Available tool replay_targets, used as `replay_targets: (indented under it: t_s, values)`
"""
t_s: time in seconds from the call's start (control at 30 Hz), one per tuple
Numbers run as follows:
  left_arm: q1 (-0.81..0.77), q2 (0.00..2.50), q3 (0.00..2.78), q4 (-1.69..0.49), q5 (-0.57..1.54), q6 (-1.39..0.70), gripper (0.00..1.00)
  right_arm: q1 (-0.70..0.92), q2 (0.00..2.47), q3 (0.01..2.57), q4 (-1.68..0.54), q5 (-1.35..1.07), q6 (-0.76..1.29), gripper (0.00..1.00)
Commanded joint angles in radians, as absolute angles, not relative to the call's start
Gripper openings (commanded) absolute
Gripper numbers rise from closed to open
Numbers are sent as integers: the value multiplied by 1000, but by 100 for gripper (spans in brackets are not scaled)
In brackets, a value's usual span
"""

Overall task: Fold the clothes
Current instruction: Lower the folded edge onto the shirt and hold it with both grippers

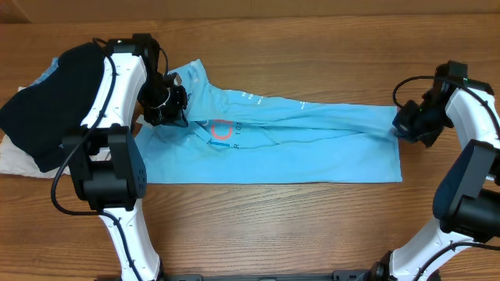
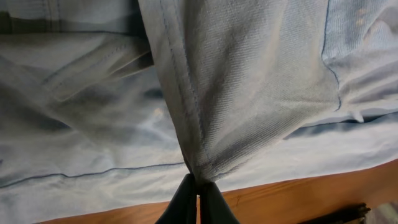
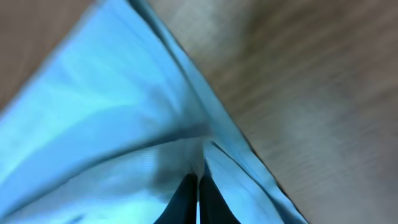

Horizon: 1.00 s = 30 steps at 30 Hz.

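- T-shirt [image 1: 312,144]: soft sky-blue knit cloth, matt — fine ribbing and a stitched hem show up close in the left wrist view
- table [image 1: 312,226]: brown wood with a visible grain, smooth, with a faint sheen
- black garment [image 1: 47,109]: dark matt cloth
- left arm [image 1: 117,86]: smooth white plastic shell, slightly glossy — its joints are black and matt

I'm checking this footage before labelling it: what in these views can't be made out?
1. Overhead: the white and orange chest lettering on the light sky-blue short-sleeved T-shirt is too small and creased to read; folds hide part.
2. Overhead: the cream garment and denim-blue garment lie mostly under the black garment.
3. Right wrist: blurred, so which shirt edge the right tool pinches is unclear.
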<state>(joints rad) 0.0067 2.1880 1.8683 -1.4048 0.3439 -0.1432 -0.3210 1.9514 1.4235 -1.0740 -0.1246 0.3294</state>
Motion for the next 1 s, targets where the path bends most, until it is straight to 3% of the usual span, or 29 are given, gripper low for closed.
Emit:
replay_targets:
  t_s: [0.0,0.2,0.27,0.33,0.57,0.97]
  values:
    - [7,2152,1888,-1429,329,-102,4,-327,1932,1428,-1124,0,346,4]
    - [7,2152,1888,-1448,329,-100,4,-327,1932,1428,-1162,41,349,6]
    - [7,2152,1888,-1461,329,-99,4,-327,1932,1428,-1158,40,349,35]
    - [7,2152,1888,-1468,329,-99,4,-326,1932,1428,-1153,32,348,40]
    - [4,2152,1888,-1566,349,-112,4,-326,1932,1428,-1138,16,348,47]
    - [-111,2152,1887,-1641,281,-173,4,-326,1932,1428,-1138,1,348,48]
